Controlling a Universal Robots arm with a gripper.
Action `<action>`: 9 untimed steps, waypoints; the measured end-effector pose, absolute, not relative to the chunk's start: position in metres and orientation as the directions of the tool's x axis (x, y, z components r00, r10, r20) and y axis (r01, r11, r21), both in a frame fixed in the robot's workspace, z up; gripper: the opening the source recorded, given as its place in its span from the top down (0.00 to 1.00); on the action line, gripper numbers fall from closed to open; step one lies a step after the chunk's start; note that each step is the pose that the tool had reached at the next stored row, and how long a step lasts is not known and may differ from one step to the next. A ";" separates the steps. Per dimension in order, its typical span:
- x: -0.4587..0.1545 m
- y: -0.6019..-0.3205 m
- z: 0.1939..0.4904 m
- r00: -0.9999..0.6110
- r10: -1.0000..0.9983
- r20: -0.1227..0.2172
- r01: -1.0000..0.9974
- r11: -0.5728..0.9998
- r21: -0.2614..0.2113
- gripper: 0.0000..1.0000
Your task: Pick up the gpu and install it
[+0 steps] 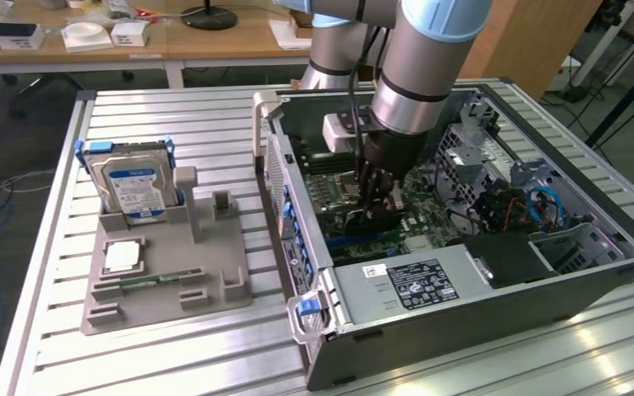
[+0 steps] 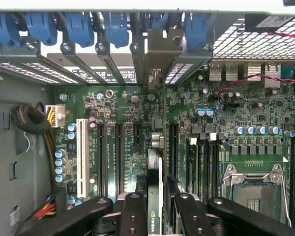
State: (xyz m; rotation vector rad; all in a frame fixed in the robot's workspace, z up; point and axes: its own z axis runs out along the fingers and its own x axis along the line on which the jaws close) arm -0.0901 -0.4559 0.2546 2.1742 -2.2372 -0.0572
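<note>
The open black-and-silver computer case point(image 1: 494, 272) lies on its side on the ribbed aluminium table point(image 1: 53, 363), at three o'clock from the grey plastic parts holder point(image 1: 168, 280). That holder carries the silver hard drive with a blue-white label point(image 1: 135, 186) at its twelve o'clock end. Inside the case, above the green motherboard point(image 2: 132, 147), the black gripper point(image 2: 155, 216) stands half closed, holding the gpu point(image 2: 153, 196), a thin black-faced card, edge-on over the expansion slots.

Ribbed, shiny metal table point(image 1: 53, 272); matt grey plastic holder point(image 1: 163, 285) on it; green glossy motherboard point(image 2: 128, 147) inside perforated metal case point(image 1: 581, 272).
</note>
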 end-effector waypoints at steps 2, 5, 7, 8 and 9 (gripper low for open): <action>-0.090 -0.456 0.255 -0.029 -1.000 -0.010 -0.999 0.028 0.041 0.74; -0.090 -0.456 0.255 -0.029 -1.000 -0.011 -0.999 0.028 0.041 0.74; -0.090 -0.456 0.255 -0.029 -1.000 -0.010 -0.999 0.028 0.041 0.74; -0.090 -0.456 0.255 -0.029 -1.000 -0.010 -0.999 0.028 0.042 0.74; -0.090 -0.457 0.255 -0.029 -1.000 -0.010 -0.999 0.028 0.042 0.74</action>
